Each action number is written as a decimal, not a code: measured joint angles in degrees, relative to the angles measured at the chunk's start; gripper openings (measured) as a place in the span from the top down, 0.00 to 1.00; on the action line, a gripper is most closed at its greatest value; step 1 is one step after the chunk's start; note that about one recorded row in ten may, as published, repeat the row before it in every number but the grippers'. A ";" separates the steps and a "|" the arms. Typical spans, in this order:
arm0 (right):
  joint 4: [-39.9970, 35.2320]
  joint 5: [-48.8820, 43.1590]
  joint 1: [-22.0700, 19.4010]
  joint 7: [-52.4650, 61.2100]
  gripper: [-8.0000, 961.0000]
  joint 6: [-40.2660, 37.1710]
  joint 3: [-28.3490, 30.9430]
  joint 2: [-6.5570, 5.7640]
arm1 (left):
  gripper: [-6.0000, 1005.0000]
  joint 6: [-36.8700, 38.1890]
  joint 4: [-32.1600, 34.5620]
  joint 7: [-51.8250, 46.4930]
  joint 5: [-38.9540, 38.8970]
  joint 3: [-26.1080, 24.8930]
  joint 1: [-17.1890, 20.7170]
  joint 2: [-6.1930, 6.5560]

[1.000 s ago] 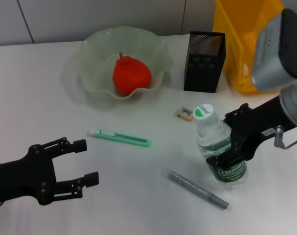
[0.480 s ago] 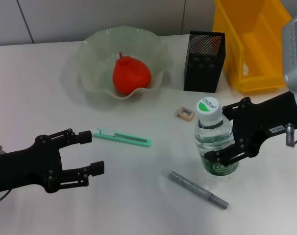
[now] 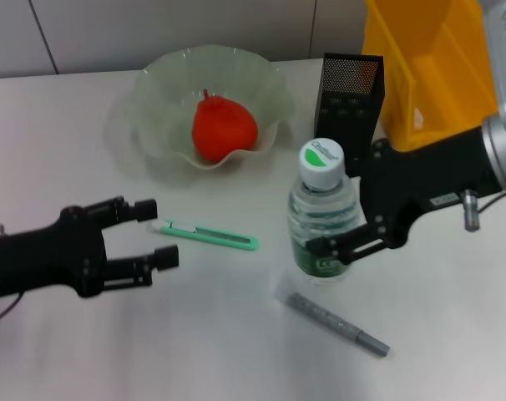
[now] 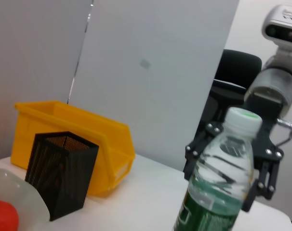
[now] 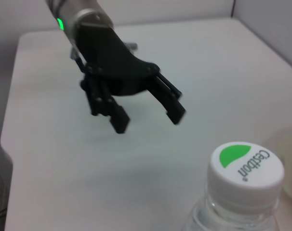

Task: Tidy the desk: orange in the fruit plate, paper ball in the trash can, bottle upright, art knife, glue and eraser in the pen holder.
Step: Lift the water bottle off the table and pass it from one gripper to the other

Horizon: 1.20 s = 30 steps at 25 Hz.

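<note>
The clear bottle [image 3: 322, 213] with a white-and-green cap [image 5: 245, 166] stands upright at mid-table, my right gripper [image 3: 332, 241] shut around its green label. My left gripper [image 3: 159, 235] is open beside the white end of the green art knife [image 3: 209, 236], which lies flat. The right wrist view shows the left gripper [image 5: 147, 113] with its fingers spread. The orange [image 3: 224, 127] sits in the pale fruit plate [image 3: 165, 75]. A grey glue stick [image 3: 336, 323] lies near the front. The black mesh pen holder [image 3: 349, 88] stands at the back. The eraser and paper ball are hidden.
A yellow bin [image 3: 428, 67] stands at the back right beside the pen holder. In the left wrist view the bottle [image 4: 218, 187] is close by, with the right gripper [image 4: 232, 159] behind it and the pen holder [image 4: 61, 178] and bin [image 4: 78, 130] farther off.
My right gripper has carried the upright bottle leftward toward the table's middle, covering the eraser. My left gripper has moved forward to the art knife's white end.
</note>
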 joint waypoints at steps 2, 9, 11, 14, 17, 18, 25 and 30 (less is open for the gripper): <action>1.37 0.49 1.02 -0.83 0.17 0.55 -0.25 -0.01 | 0.16 -0.08 0.53 -1.71 -0.01 -0.31 -0.83 0.12; 7.55 3.38 5.01 -4.22 0.17 2.81 -1.02 0.06 | 0.16 0.44 3.66 -8.09 -0.11 -0.37 -3.62 -0.12; 9.42 3.47 6.26 -4.68 0.17 3.85 -1.53 0.06 | 0.17 1.02 3.70 -8.65 -0.49 -0.37 -4.31 -0.12; 12.16 3.50 7.98 -5.11 0.17 5.72 -3.34 0.04 | 0.17 1.26 3.75 -8.22 -2.11 -0.37 -4.62 -0.19; 14.64 3.61 9.55 -5.86 0.17 7.73 -5.09 0.03 | 0.18 1.40 4.06 -7.67 -4.25 -0.37 -4.44 -0.13; 15.46 3.81 10.05 -6.16 0.17 8.22 -5.53 0.07 | 0.18 1.47 4.37 -7.50 -4.85 -0.37 -4.31 -0.13; 20.25 4.90 13.05 -7.09 0.17 11.97 -8.00 0.11 | 0.19 1.55 5.06 -6.80 -5.39 0.06 -4.04 -0.33; 22.25 5.99 14.56 -7.61 0.17 12.73 -8.35 0.16 | 0.20 1.92 4.91 -5.42 -5.39 0.15 -3.83 -0.37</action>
